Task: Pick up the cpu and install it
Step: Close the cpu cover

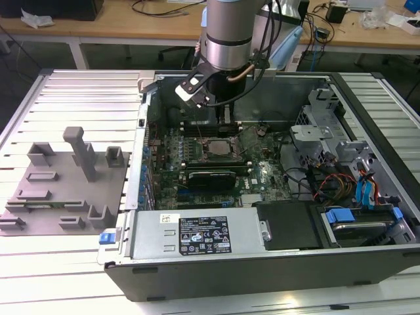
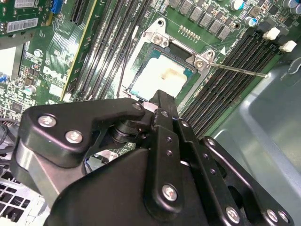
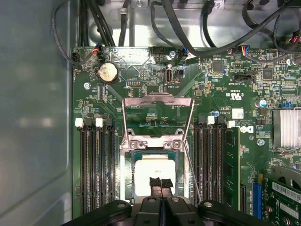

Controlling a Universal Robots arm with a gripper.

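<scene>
Aluminium slats make up the worktop (image 1: 65,275), and on it an open computer case (image 1: 275,272) lies on its side with the socket (image 1: 214,149) near the middle of its floor. Straight above the socket stands the silver-grey arm (image 1: 226,33), with cables looping off its wrist. Well apart from the socket, toward the exterior view's left and outside the case, a grey plastic tray (image 1: 59,177) with upright blocks rests on the slats.

Around the socket spreads the green board (image 3: 225,75). Rows of dark memory slots (image 3: 96,165) run along both sides of the socket. The socket's hinged metal frame (image 3: 157,101) is swung open and lies back over the board. A thin wire lever (image 3: 193,174) slants beside the socket.

Inside the socket sits the cpu (image 3: 150,172), flat with its pale silvery top up; the second wrist view shows it there too (image 2: 157,77), square with the surrounding frame. The black gripper (image 3: 161,183) hangs directly over the socket. Its fingers (image 3: 155,182) are pressed together, tip to tip, with nothing between them, over the cpu's top. Whether the tips touch the cpu I cannot tell.
</scene>
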